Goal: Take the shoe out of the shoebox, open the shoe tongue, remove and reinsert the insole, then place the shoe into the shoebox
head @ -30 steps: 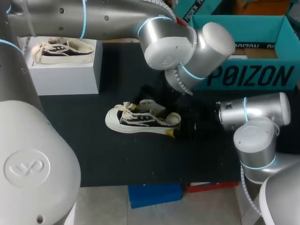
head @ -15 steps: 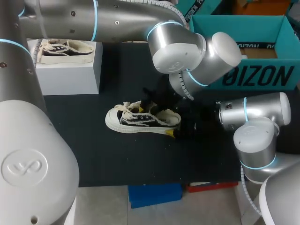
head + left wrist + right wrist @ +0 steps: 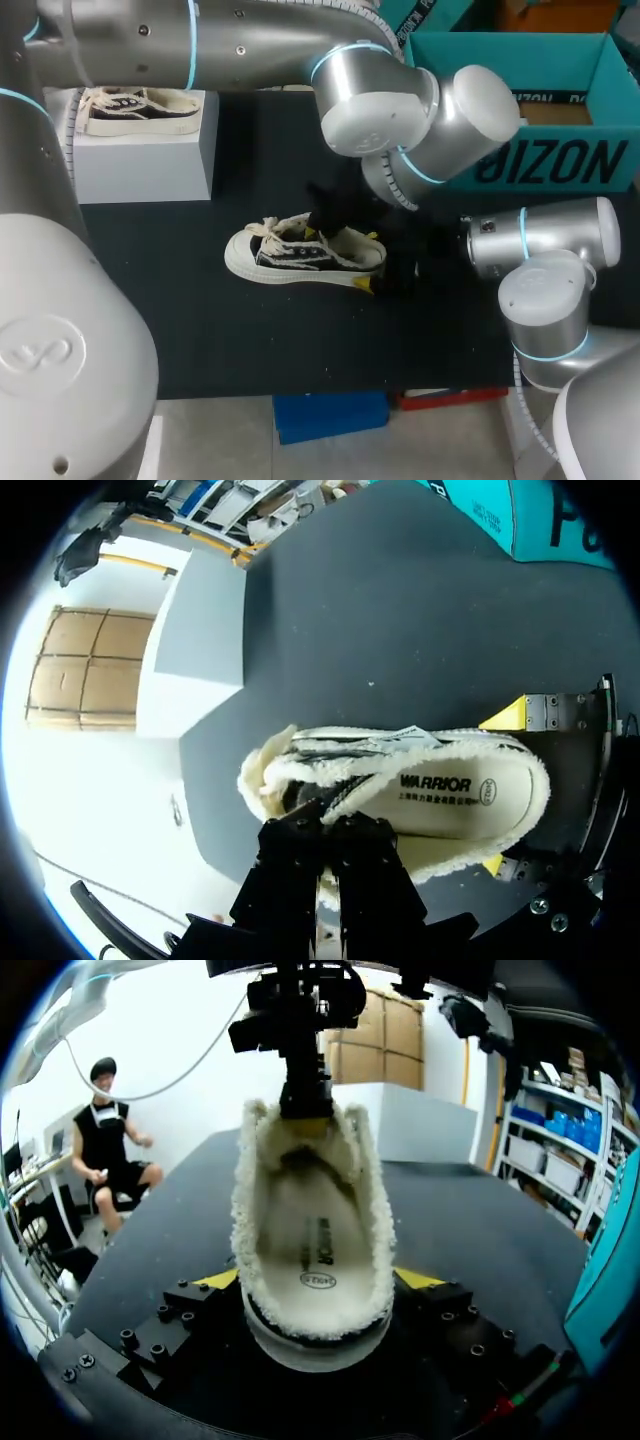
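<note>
Head view: a black canvas shoe (image 3: pixel 300 255) with a cream rubber sole, cream laces and fleecy cream lining sits sole-down at the centre of the frame, toe pointing left. It is out of the shoebox. The wrist views look straight into its opening, where a pale printed insole (image 3: pixel 450 790) lies flat along the bottom.

The right gripper (image 3: pixel 315 1280) is spread about as wide as the heel, with one yellow-tipped finger pressed to each side, so it has the shoe clamped. The left gripper (image 3: pixel 328 825) comes down onto the laced front, at the tongue. Whether it pinches anything there cannot be told.

A second ago a pale flap stood up out of the shoe's opening. Now it is down, and the left arm's wrist has swung a little to the right. This suggests the insole is seated again, leaving only the return to the box.

The teal cardboard shoebox (image 3: pixel 520 160) stands open at the upper right. An open white box (image 3: pixel 140 160) at the upper left holds a matching second shoe (image 3: pixel 135 108). Everything rests on a dark grey table mat (image 3: pixel 250 340).
</note>
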`<state>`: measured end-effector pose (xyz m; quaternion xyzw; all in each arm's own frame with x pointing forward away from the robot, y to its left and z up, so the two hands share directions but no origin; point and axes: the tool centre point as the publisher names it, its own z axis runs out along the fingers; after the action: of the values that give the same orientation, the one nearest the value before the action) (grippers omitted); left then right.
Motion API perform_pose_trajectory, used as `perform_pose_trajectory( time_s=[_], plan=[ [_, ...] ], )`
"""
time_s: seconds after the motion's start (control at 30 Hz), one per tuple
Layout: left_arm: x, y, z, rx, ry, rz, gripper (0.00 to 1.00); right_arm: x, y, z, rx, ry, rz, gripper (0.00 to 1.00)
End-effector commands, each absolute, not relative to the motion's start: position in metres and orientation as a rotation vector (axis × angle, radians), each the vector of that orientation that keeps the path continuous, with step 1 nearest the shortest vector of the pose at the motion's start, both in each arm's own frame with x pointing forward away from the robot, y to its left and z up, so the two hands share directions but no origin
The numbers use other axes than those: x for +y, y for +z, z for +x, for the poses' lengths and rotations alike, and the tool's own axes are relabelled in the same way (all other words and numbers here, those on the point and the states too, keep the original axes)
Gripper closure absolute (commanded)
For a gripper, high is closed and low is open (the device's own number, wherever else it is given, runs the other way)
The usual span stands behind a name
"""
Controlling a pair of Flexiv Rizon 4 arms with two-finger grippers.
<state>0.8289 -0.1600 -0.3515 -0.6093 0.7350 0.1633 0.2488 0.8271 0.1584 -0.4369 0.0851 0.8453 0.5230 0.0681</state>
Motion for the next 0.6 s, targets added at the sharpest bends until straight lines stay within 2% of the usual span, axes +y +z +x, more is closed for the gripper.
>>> perform_pose_trajectory(
  time_s=[0.03, 0.2, 0.6],
  plan=[
    [-0.144, -0.325, 0.824, 2.009, 0.36, -1.703, 1.0, 0.161, -0.438, 0.828, 2.549, 1.57, 0.261, 1.0],
    [-0.13, -0.314, 0.826, 1.945, 0.325, -1.756, 1.0, 0.161, -0.438, 0.828, 2.549, 1.57, 0.261, 1.0],
    [-0.084, -0.325, 0.819, 1.862, 0.373, -1.862, 1.0, 0.161, -0.438, 0.828, 2.549, 1.57, 0.261, 1.0]
  ],
)
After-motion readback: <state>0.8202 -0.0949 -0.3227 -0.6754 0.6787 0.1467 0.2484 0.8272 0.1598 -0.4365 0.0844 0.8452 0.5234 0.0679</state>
